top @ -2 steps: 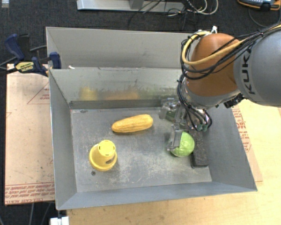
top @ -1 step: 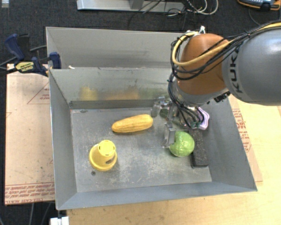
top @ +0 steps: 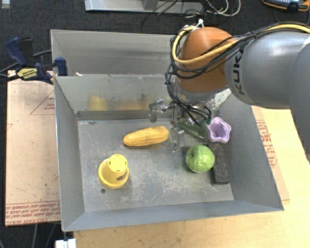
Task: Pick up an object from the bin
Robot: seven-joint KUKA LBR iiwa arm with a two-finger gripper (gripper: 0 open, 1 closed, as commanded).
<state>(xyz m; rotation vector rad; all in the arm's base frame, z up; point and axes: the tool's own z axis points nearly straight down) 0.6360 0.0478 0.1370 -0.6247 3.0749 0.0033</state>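
Observation:
My gripper (top: pixel 174 134) hangs low in the middle of the bin under the arm's orange cover. It is just right of the yellow corn cob (top: pixel 145 137), which lies flat on the floor. A green apple (top: pixel 200 158) sits just below and right of the gripper. A purple flower-shaped cup (top: pixel 219 130) stands to the gripper's right, partly tucked under the wrist. Nothing shows as held.
A yellow cup-like toy (top: pixel 113 170) rests at the bin's front left. A dark grey block (top: pixel 220 165) lies along the right wall beside the apple. The arm and its cables cover the bin's back right.

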